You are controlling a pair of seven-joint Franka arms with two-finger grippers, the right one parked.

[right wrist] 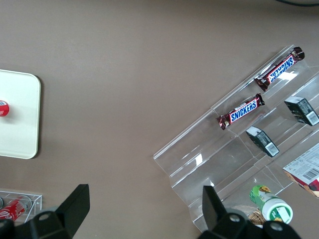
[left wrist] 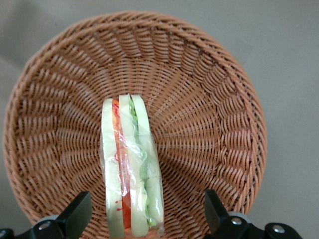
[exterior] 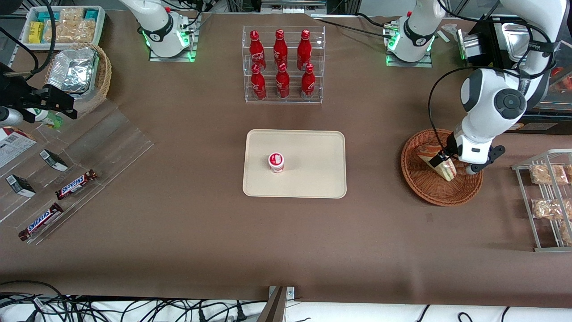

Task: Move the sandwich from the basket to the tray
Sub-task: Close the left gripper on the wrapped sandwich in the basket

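Two wide-open jaws of the gripper (left wrist: 144,219) hover above the sandwich (left wrist: 130,169) in the basket (left wrist: 209,89), gripping nothing; its slippery wrap may squirt free.

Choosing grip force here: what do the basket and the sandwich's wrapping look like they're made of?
Basket: woven wicker, reddish-brown and matte, its plaited strands plainly visible. Sandwich: soft pale bread under what looks like thin clear plastic film, judging by glossy wrinkles. The tool is open, hovering above the sandwich inside the basket.
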